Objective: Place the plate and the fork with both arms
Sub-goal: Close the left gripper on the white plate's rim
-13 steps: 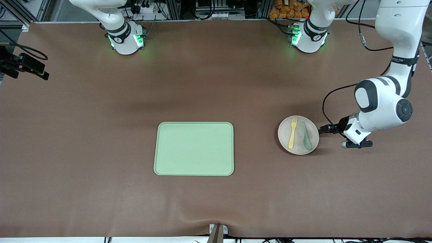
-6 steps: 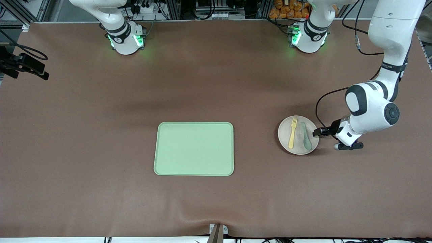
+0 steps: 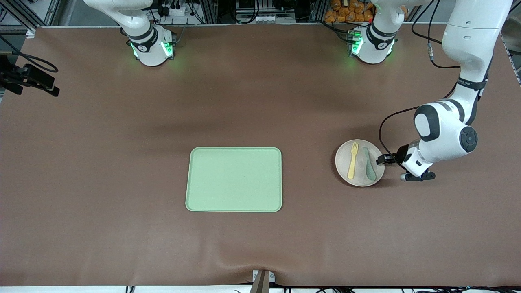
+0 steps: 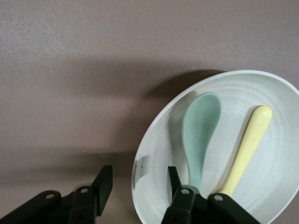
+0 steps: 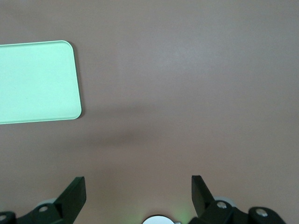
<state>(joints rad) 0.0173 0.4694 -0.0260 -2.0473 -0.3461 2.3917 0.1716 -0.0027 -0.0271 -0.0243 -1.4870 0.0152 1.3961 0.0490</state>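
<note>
Plate (image 3: 360,162) sits on the table (image 3: 122,162) toward the left arm's end, well apart from the tray (image 3: 234,179). Fork (image 3: 352,160) and spoon (image 3: 368,163) lie side by side in it.

Left gripper (image 4: 135,184) straddles the plate's rim, one finger inside the bowl and one outside. Jaws are part-open with a gap at the rim, so no grip yet. The side approach suits a rim pinch.

Right gripper (image 5: 138,192) waits up high, wide open and empty, tray corner below.
</note>
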